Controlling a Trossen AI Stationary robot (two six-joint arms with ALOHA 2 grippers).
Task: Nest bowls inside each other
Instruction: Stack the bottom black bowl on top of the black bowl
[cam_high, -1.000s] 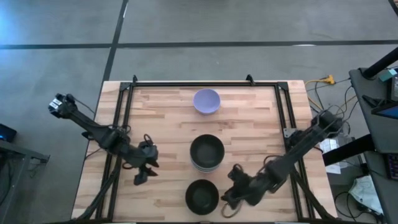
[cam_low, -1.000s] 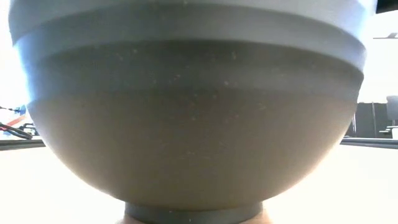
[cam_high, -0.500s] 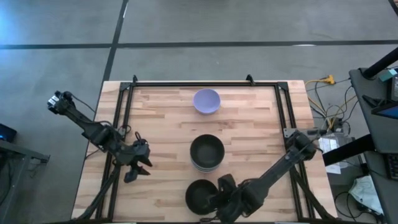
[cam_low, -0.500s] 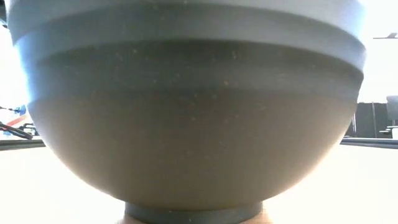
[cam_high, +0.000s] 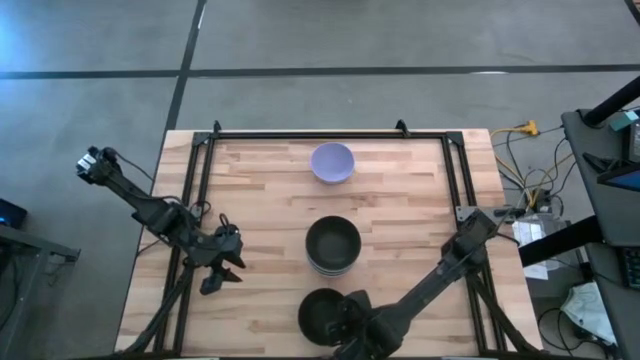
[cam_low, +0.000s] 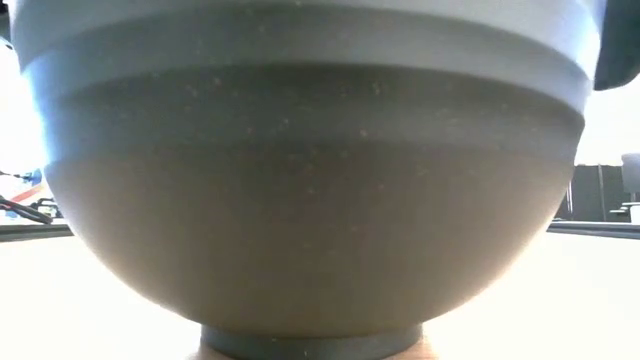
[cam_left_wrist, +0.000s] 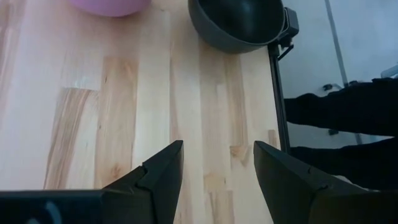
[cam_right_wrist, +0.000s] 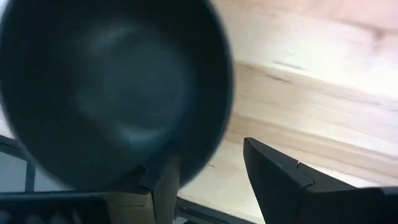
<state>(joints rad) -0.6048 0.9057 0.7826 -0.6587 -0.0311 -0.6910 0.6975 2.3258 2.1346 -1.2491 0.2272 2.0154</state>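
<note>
My right claw (cam_high: 345, 335) has just come down at the desk's (cam_high: 400, 210) near edge and now sits at the rim of the lone black bowl (cam_high: 322, 313) there; its fingers are spread, one over the bowl's inside, one outside, not yet pinching. The stack of nested bowls (cam_high: 332, 245) stands at the desk's centre, black on top, and the lavender bowl (cam_high: 332, 162) is near the far edge. My left claw (cam_high: 216, 280), spread and empty, has backed off to the left edge. I judge a rim grasp is next.
</note>
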